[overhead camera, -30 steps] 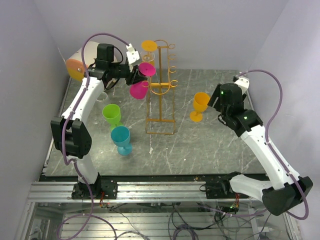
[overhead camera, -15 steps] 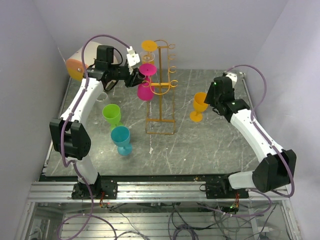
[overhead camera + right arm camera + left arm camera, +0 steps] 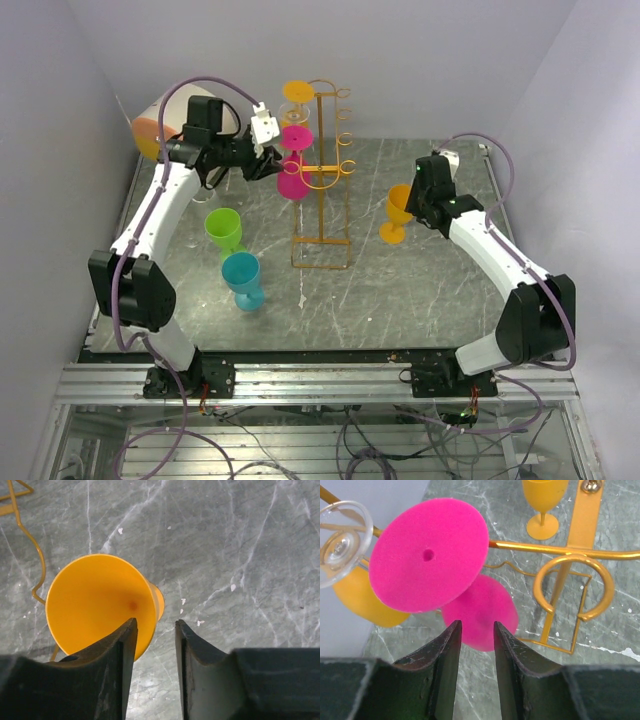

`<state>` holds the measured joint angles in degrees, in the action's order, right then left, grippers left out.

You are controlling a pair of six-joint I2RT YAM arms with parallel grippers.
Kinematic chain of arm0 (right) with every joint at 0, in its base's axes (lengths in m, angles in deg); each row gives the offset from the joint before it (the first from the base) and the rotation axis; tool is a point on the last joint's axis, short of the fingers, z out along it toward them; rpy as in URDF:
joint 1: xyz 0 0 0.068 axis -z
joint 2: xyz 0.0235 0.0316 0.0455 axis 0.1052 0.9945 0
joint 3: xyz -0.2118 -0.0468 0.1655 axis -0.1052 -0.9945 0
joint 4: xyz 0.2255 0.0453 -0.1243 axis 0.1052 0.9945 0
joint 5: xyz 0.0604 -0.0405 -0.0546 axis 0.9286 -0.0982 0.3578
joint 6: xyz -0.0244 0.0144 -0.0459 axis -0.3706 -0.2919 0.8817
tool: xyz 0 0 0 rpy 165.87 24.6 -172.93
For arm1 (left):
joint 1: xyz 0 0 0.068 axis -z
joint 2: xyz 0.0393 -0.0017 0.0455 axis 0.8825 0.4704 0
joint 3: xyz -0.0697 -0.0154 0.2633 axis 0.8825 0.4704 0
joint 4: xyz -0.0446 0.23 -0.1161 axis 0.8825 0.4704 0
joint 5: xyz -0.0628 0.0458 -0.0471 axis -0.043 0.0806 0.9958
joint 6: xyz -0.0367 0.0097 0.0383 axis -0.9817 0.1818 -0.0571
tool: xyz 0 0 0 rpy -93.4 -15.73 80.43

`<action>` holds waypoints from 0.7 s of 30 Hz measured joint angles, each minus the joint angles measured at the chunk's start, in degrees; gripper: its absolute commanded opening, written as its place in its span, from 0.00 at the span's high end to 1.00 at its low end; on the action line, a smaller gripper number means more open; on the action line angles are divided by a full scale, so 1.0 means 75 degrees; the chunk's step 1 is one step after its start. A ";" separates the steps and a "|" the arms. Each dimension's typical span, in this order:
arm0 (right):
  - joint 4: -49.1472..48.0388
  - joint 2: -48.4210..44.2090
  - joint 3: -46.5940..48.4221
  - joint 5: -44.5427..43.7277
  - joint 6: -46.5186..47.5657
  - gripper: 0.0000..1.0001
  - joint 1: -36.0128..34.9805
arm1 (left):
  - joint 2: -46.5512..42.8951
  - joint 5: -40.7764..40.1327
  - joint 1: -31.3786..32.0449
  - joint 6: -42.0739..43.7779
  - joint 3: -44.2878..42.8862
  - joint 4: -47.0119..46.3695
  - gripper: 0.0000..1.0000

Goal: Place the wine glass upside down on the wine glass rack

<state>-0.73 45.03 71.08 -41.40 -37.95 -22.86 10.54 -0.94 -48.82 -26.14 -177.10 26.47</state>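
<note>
The grey table [image 3: 420, 290] carries the yellow wire rack [image 3: 580, 525] upright at its middle, with a green glass [image 3: 223, 227] and a blue glass [image 3: 241, 272] standing upright, well apart from it on the left. One pink glass [image 3: 430, 555] already hangs upside down on the rack's left side, foot uppermost and bowl below. An orange glass [image 3: 95, 600] stands upright, mouth up, on the table to the right of the rack and has not yet been hung. The left gripper [image 3: 476, 625] is level with the pink glass. Its jaws are parted by a narrow gap with nothing between them, and the glass lies just beyond the fingertips, apart from them. The right gripper [image 3: 155, 621] is at the right rim of the orange glass with its jaws likewise narrowly parted, astride the bowl wall. In the wrist view the right-hand edge of the bowl falls within the gap, while most of the bowl sits under the left-hand finger; contact cannot be confirmed. Assessment: the orange glass appears to be light, rigid moulded plastic with a smooth and probably slippery wall, top-heavy on a thin stem and easily tipped. The bowl wall just under the rim or the stem offers the soundest hold, leaving the foot free to slide into a loop.
</note>
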 measured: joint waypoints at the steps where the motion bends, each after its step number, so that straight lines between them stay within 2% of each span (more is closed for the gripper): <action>1: -0.0035 0.0026 -0.0015 0.0017 0.0012 0.75 0.0000 | -0.0061 -0.0044 0.0000 0.0012 0.0050 0.0029 0.57; 6: -0.0157 0.0154 -0.0029 0.0076 0.0090 1.00 0.0000 | -0.0475 -0.0414 0.0003 0.0020 0.0411 0.0146 0.57; 12: -0.0154 0.0198 -0.0026 0.0070 0.0125 1.00 0.0000 | -0.0988 -0.0886 0.0006 -0.0093 0.0606 0.0554 0.57; 17: 0.0350 -0.0114 0.0003 0.0044 0.0157 1.00 0.0000 | -0.1626 -0.1751 0.0017 -0.0536 0.0318 0.1571 0.55; 18: 0.0568 -0.0277 0.0050 0.0047 0.0181 1.00 0.0000 | -0.1734 -0.1967 0.0017 -0.0650 0.0143 0.1853 0.22; 19: 0.0816 -0.0469 0.0160 0.0047 0.0198 1.00 0.0000 | -0.1830 -0.2171 0.0020 -0.0781 -0.0064 0.2127 0.01; 21: 0.1198 -0.0947 0.0606 0.0050 0.0277 1.00 0.0000 | -0.2066 -0.2585 0.0020 -0.1151 -0.0530 0.2553 0.04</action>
<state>8.26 37.92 75.62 -41.02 -35.88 -22.86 -4.95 -20.32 -48.66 -34.77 -181.07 45.62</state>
